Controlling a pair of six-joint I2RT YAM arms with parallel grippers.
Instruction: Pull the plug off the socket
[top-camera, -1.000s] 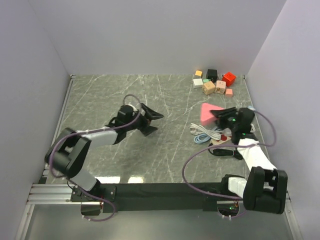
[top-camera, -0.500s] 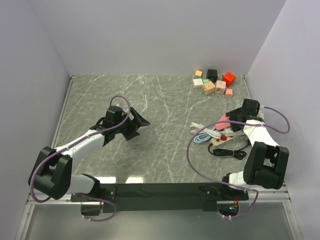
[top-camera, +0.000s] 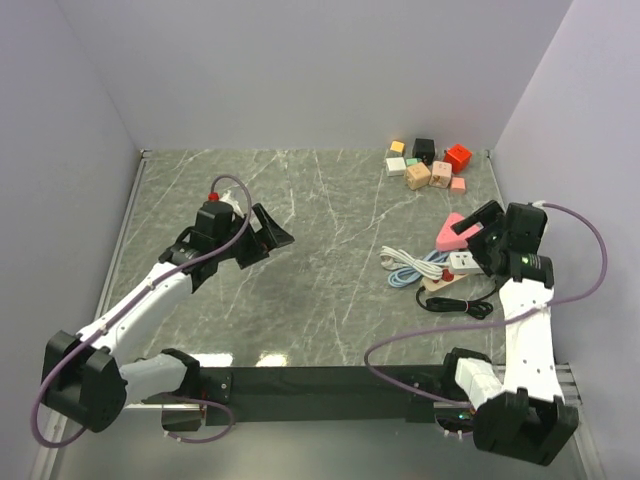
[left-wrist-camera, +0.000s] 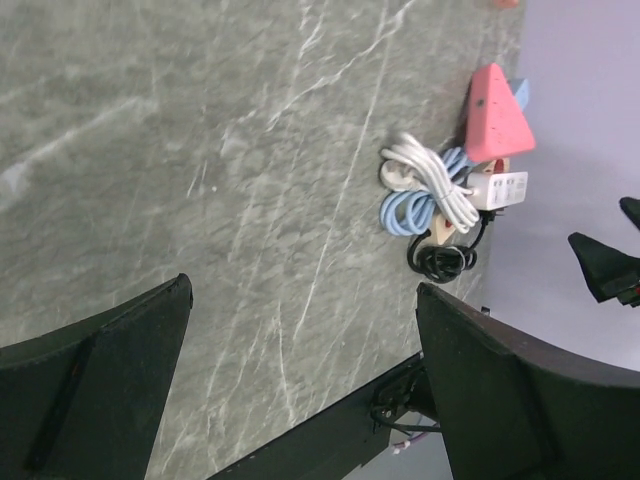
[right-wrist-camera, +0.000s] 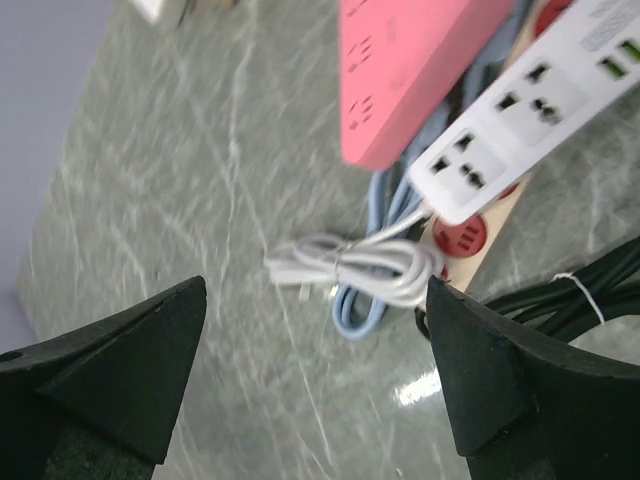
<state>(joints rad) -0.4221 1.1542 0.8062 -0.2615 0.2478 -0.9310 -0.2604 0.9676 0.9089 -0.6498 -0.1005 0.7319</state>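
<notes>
**Both grippers empty, strips heaped at the table's 3 o'clock edge**

From the overhead camera I saw the sockets in a small heap at about 3 o'clock on the marble table (top-camera: 330, 200). A pink power strip (top-camera: 452, 229) lay tilted at the heap's 12 o'clock. A white power strip (top-camera: 462, 263) lay just beside it and rested across a beige strip (right-wrist-camera: 478, 252) with red round sockets. A bundled white cord (top-camera: 405, 260) and a blue cord (top-camera: 403, 278) lay at the heap's 9 o'clock, and a coiled black cord (top-camera: 455, 303) lay at its 6 o'clock. I could not pick out the plug itself, or say which socket it sat in.

The right gripper (top-camera: 483, 240) hung at the heap's 3 o'clock edge. Its fingers (right-wrist-camera: 120, 360) were spread wide with nothing between them, and the wrist view showed the white and pink strips beyond their tips.

The left gripper (top-camera: 266, 236) was well apart, toward 9 o'clock. Its fingers (left-wrist-camera: 500, 390) were also spread, over bare marble.

Coloured blocks (top-camera: 428, 165) sat at 1 o'clock.
</notes>
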